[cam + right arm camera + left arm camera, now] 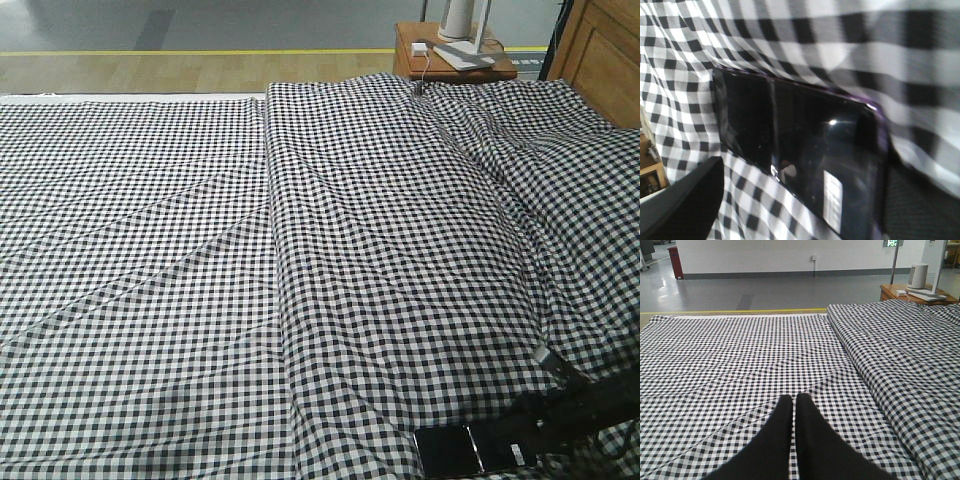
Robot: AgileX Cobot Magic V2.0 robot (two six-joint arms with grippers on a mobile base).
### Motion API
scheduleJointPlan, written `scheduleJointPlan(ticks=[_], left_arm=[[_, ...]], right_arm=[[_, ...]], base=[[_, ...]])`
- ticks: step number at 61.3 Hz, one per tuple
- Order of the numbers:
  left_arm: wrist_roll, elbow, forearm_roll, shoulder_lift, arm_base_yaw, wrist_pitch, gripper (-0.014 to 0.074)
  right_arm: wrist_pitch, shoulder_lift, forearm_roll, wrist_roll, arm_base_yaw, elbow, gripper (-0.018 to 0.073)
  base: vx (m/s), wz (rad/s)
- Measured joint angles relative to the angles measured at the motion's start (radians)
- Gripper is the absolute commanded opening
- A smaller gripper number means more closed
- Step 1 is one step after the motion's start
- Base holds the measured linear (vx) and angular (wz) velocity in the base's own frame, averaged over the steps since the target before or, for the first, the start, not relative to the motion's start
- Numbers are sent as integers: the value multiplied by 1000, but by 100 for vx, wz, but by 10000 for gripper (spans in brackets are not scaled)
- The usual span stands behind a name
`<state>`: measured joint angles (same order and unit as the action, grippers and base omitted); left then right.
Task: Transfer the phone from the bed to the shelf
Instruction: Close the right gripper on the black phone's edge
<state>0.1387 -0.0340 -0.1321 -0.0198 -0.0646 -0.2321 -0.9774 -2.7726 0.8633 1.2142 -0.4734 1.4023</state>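
The phone [446, 450] lies flat on the gingham bed [300, 250] at the near right edge. It is a glossy black slab with a seam across its middle. In the right wrist view the phone [790, 130] fills the middle of the frame, with a white sticker near its close end. My right gripper [520, 435] is low over that end. It [805, 200] is open: one finger touches the phone's end, and the other finger [680, 200] stands apart over the fabric. My left gripper [790, 399] is shut on nothing above the bed's left half. The shelf is partly in view at the left edge of the right wrist view.
A small brown bedside table [452, 58] with a white device and a cable stands at the far right corner, next to the wooden headboard [600, 50]. A long fold [275, 250] runs down the cover. Grey floor with a yellow line [735, 311] lies beyond the bed.
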Motion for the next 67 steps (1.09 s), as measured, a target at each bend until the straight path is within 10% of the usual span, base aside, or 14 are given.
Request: scheduleJointPlan(ticks=[25, 55, 67], left_arm=[[0, 0, 0, 0, 0, 0, 1], [0, 0, 0, 0, 0, 0, 1], [0, 0, 0, 0, 0, 0, 1]], right_arm=[[14, -25, 15, 28, 95, 1, 524], [14, -29, 14, 36, 101, 2, -17], [-13, -18, 8, 37, 102, 2, -10]], base=[[0, 0], [0, 0], [0, 0]])
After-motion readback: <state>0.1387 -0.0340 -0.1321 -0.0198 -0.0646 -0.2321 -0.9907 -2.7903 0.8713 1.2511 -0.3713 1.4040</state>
